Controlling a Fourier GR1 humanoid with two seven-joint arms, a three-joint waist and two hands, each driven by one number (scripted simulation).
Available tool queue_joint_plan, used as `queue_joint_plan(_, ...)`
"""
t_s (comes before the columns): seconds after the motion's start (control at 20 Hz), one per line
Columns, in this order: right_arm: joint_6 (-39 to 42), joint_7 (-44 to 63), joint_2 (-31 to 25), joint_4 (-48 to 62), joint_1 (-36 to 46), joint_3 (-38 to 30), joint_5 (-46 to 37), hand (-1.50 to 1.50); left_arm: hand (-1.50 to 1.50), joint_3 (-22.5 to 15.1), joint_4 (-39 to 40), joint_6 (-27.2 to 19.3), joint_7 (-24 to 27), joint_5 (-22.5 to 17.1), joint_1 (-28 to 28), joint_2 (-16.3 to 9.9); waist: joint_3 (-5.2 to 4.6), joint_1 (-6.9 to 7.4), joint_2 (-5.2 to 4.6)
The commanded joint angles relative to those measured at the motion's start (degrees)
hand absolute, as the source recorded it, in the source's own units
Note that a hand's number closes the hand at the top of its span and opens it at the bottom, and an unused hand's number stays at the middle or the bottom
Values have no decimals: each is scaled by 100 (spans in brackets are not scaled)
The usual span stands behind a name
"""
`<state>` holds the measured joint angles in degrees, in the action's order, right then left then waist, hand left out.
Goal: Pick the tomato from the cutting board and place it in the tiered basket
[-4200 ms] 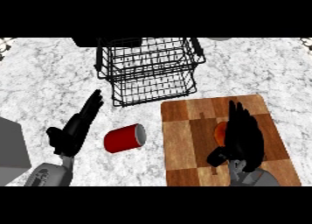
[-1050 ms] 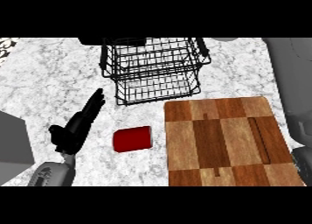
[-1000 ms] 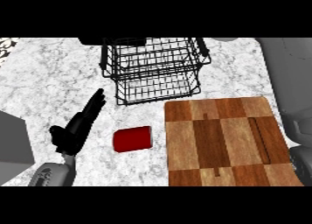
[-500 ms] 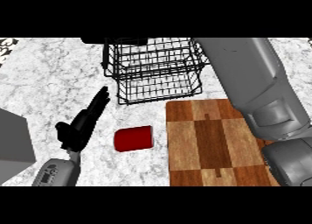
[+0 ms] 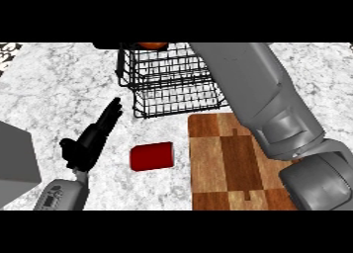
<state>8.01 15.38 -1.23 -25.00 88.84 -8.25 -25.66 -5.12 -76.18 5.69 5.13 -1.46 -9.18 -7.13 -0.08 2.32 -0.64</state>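
The tiered basket (image 5: 175, 79), black wire, is taken as the landmark; it stands on the marbled counter (image 5: 55, 84) near the far edge of the head view.

The tomato (image 5: 154, 45) is seen only as a small orange-red patch at the far top edge of the basket, partly cut off by the view's limit; whether it rests in the basket or is held above it cannot be told.

The right arm (image 5: 270, 104), a large grey forearm, is extended from the lower right up across the basket's right side. The right hand is not seen; its state cannot be told.

The cutting board (image 5: 230, 168), wooden with darker and lighter strips, lies just in front of the basket, to its right, partly covered by the right arm.

A red cup (image 5: 152, 156) lies in front of the basket, just left of the board, apart from both.

The left hand (image 5: 91, 141) is seen in front and left of the basket, fingers straight and relaxed, pointing toward it, nothing held.

A grey block (image 5: 11, 158) is noted far left of the basket.

No brands, labels or writing can be read.
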Motion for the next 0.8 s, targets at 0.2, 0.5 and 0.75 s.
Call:
queue_joint_plan(0.2,101,1308,120,795,403,-783,1106,-150,0,-70,-68,-201,-117,89,-107,219,0,24,20)
queue_joint_plan(0.5,-250,1253,122,628,398,-1079,1525,-150,0,167,434,85,485,42,167,-48,-1,-78,20)
queue_joint_plan(0.75,-1449,879,-157,321,231,-898,1094,-150,0,59,9,-30,99,54,98,69,2,-138,39)
